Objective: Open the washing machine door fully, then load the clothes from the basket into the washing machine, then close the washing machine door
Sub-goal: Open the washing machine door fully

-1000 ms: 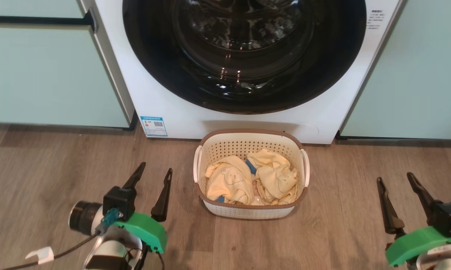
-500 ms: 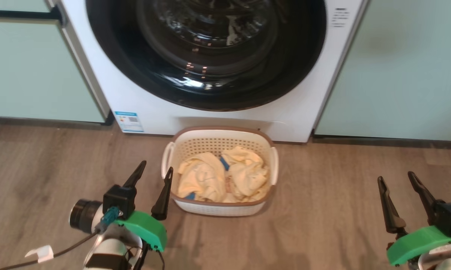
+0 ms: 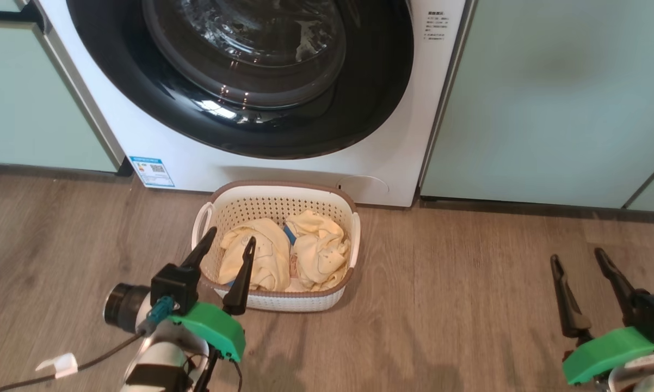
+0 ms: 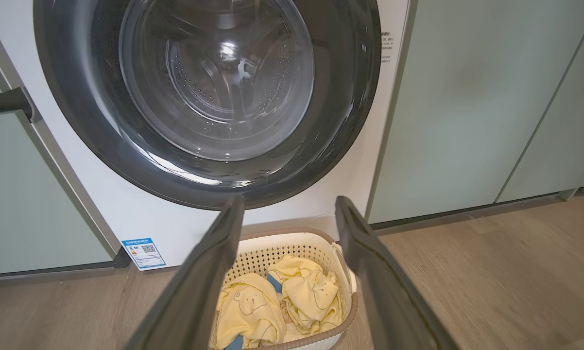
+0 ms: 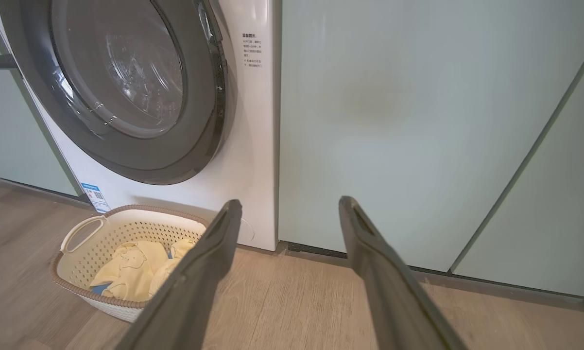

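The white washing machine (image 3: 283,169) fills the upper left of the head view, and its round black-rimmed door (image 3: 240,71) stands slightly ajar. On the floor just before it stands the cream basket (image 3: 275,193) holding pale yellow clothes (image 3: 283,256). My left gripper (image 3: 230,234) is open, its fingertips overlapping the basket's left side in the head view. My right gripper (image 3: 576,255) is open and empty over bare floor at the far right. The left wrist view looks at the door (image 4: 209,97) and the basket (image 4: 292,240). In the right wrist view the door (image 5: 122,87) and the basket (image 5: 127,214) sit left of my fingers.
Pale mint-green cabinet panels (image 3: 550,98) flank the machine on both sides. A dark cabinet handle (image 4: 5,99) juts out at the machine's left. Wood floor (image 3: 457,305) stretches between basket and right gripper. A blue-white sticker (image 3: 151,171) marks the machine's lower left corner.
The head camera has swung right, so machine and basket sit further left in the picture. Both grippers keep their places in the picture and stay open.
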Controlling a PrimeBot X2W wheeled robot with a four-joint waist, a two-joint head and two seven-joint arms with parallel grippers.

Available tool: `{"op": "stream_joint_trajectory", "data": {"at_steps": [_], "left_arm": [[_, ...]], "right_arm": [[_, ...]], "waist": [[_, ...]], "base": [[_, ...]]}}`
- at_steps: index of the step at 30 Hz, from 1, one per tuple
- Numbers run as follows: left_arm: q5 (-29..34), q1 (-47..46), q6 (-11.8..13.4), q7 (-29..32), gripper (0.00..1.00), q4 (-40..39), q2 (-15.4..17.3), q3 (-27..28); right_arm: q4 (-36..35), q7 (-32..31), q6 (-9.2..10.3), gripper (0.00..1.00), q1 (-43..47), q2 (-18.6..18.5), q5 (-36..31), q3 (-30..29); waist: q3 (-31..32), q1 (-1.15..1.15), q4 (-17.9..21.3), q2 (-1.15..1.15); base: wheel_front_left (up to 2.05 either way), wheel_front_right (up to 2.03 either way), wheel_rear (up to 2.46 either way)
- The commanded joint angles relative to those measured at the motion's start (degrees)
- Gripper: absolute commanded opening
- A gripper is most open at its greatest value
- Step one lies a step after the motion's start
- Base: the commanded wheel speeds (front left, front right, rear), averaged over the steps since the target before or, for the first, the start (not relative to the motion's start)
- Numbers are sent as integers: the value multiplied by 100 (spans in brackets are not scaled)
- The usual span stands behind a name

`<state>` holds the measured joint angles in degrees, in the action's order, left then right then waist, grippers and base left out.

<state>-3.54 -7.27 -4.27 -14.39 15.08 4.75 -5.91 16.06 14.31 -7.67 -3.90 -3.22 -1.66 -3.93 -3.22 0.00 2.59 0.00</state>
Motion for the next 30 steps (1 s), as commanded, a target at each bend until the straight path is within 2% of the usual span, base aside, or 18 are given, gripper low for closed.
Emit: {"op": "stream_joint_trajectory", "data": {"at_steps": [1, 30], "left_arm": [[6, -267, -10, -61, 100, -183, 106, 200], [-169, -329, 28, -61, 100, 3, -22, 348]], "right_arm": [[-194, 69, 19, 100, -295, -21, 33, 118], [-118, 69, 19, 100, -364, -38, 34, 84]], "waist": [[0, 0, 4, 0], [-95, 0, 2, 0]], "base": [[49, 49, -97], [4, 4, -9]]}}
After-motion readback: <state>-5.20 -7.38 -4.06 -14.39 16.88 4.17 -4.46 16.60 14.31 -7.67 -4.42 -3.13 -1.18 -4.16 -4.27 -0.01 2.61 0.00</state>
